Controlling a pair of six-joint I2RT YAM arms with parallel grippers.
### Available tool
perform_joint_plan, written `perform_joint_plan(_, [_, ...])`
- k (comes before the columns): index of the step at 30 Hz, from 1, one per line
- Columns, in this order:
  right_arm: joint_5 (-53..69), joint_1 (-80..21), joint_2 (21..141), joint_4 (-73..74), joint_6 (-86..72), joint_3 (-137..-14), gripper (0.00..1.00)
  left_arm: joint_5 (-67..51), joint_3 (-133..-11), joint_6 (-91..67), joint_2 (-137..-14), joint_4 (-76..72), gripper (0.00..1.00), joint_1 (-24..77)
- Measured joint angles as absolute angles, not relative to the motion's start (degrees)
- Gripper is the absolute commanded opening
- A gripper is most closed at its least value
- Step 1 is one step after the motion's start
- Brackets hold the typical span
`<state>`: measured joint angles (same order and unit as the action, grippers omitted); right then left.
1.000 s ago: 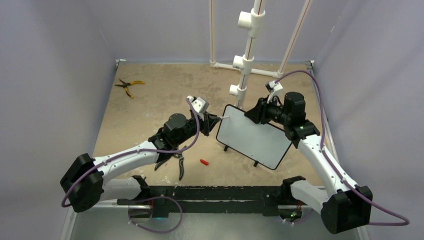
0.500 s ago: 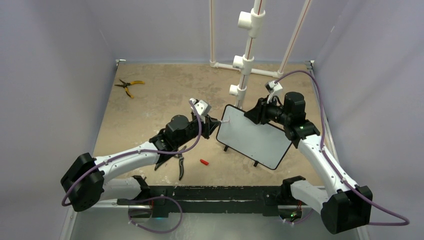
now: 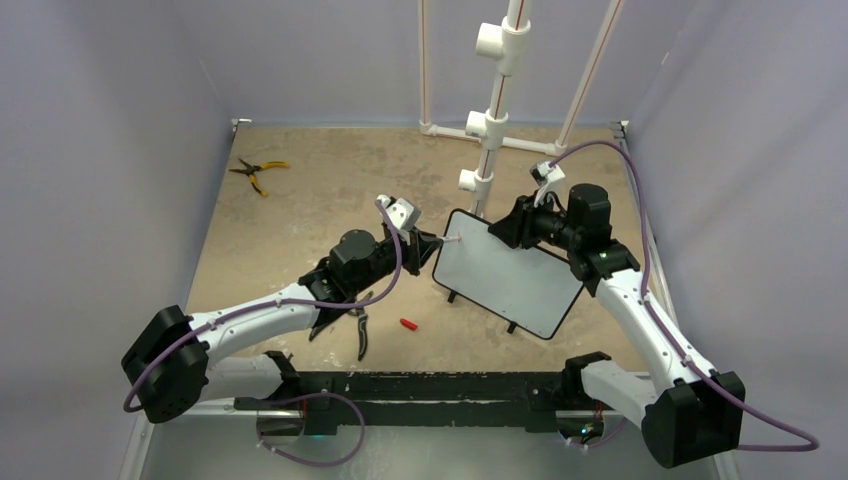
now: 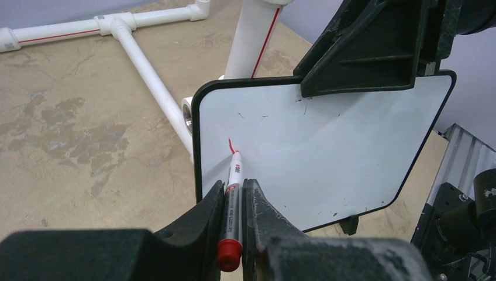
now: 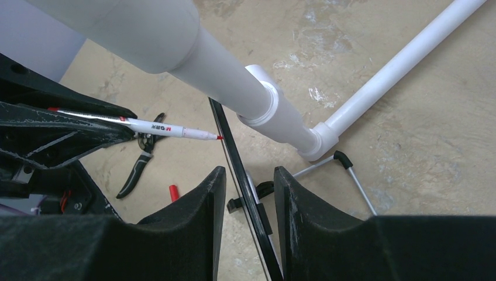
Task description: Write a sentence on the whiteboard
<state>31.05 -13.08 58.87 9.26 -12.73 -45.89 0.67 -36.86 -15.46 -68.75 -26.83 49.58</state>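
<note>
While right claw (image 5: 249,172) straddles whiteboard (image 4: 327,152) — grip unclear — left claw's (image 4: 234,190) pinched marker (image 4: 234,174) touches it.

In the left wrist view the right gripper (image 4: 357,85) covers part of the top edge of the board (image 4: 327,152), and the marker (image 4: 235,175) is almost wholly visible between the left fingers (image 4: 202,219). The sentence (image 4: 231,144) is only one red stroke, too short to read. In the right wrist view the board stands edge-on, so its face is hidden. From above, the left arm (image 3: 260,315) covers part of the shears (image 3: 361,338).
</note>
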Motion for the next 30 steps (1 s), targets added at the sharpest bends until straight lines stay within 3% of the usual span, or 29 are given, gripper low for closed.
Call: perform_joint_plan(30, [31.03,-13.13,59.72,9.23,-12.58,-45.89,0.38,-2.15,-36.86,-15.92,-70.94,-28.86,0.00,49.63])
